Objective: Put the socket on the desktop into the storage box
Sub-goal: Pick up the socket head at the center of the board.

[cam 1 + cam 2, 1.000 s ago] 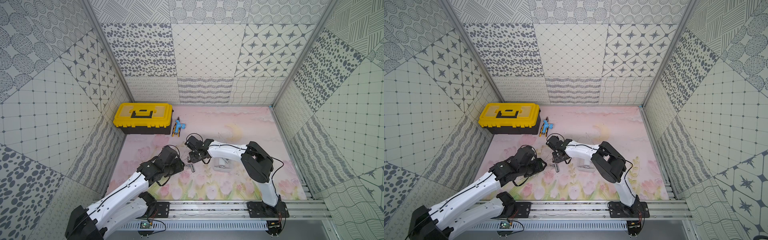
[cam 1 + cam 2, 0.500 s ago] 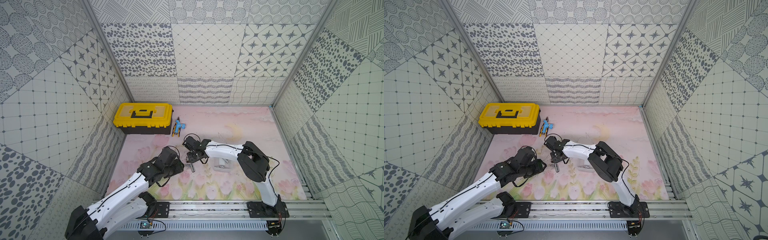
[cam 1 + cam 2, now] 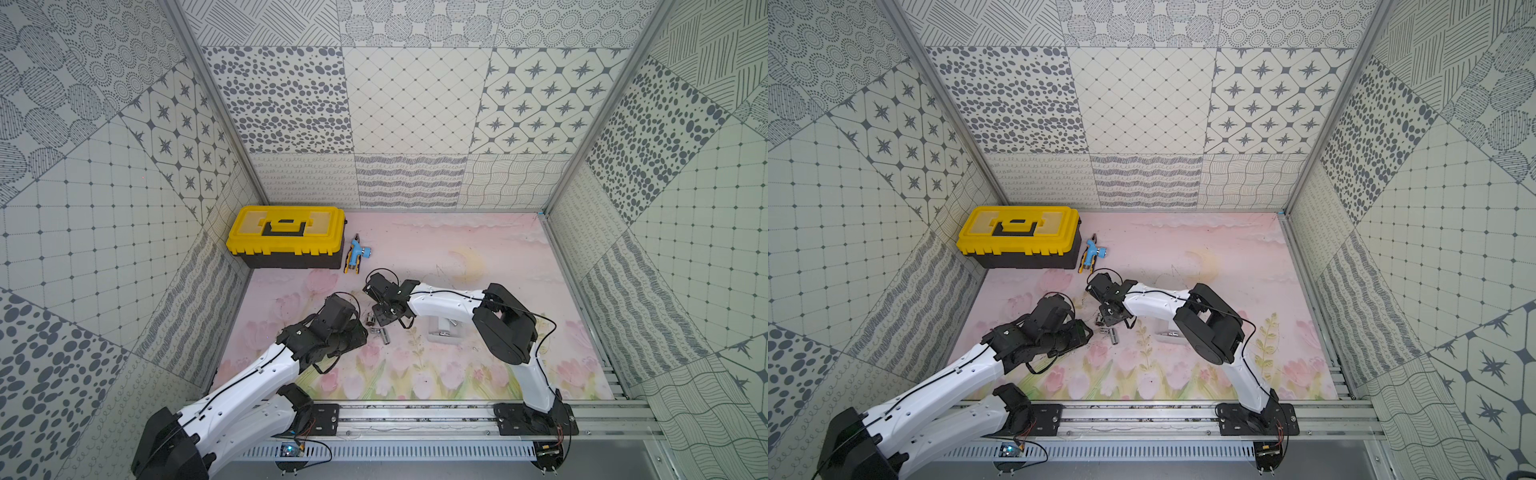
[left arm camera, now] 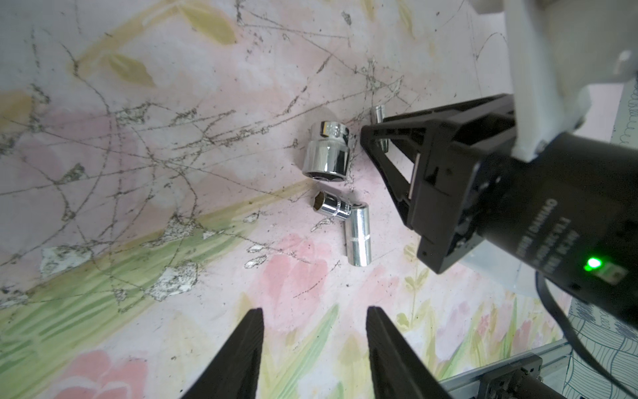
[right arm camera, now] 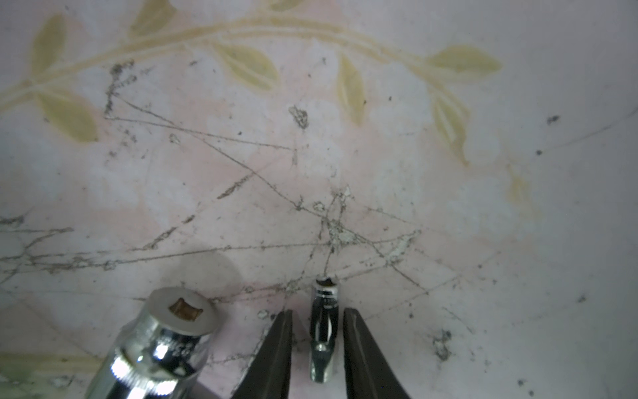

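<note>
Several chrome sockets lie on the pink desktop (image 3: 478, 249). My right gripper (image 5: 317, 312) points down over a thin small socket (image 5: 324, 324). Its jaws stand either side of that socket with narrow gaps, so it is open. A large socket (image 5: 165, 345) stands just beside it. In the left wrist view the large socket (image 4: 326, 152), a medium socket (image 4: 333, 207) and a long socket (image 4: 359, 235) lie ahead of my open, empty left gripper (image 4: 312, 309). The clear storage box (image 3: 432, 338) sits partly under the right arm, and a silver piece lies in it.
A yellow-lidded black toolbox (image 3: 286, 237) stands at the back left, with a blue and yellow hand tool (image 3: 355, 257) beside it. Patterned walls close in three sides. A metal rail (image 3: 415, 415) carrying both arm bases runs along the front edge.
The right gripper's jaws have narrowed around the thin small socket, and the right arm has shifted slightly to the left. The left arm has not moved.
</note>
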`<state>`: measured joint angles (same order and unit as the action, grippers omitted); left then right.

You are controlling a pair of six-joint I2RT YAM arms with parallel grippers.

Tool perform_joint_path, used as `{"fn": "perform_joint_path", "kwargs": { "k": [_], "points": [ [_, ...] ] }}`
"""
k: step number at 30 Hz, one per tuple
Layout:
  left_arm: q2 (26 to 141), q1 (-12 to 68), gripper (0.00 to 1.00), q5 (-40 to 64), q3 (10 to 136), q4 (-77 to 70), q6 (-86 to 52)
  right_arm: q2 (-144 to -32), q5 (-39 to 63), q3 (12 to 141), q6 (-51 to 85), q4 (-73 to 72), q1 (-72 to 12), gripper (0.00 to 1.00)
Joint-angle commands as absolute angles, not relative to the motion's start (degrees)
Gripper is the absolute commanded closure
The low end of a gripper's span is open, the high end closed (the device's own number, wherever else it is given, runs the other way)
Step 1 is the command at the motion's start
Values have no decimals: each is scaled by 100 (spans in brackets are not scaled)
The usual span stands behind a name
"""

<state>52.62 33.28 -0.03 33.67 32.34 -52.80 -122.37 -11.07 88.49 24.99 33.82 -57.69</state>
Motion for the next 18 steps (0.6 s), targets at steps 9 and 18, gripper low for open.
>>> {"fn": "perform_joint_path", "kwargs": {
  "k": [9,18],
  "points": [
    [5710,3114,46,-455,3500,3060,-5200,-12160,-1278,8618,2663,3533,-5942,65],
    [6354,2848,45,-480,3683,2428,-5043,-12103,-1253,8530,2777,3533,-5968,78]
  ]
}}
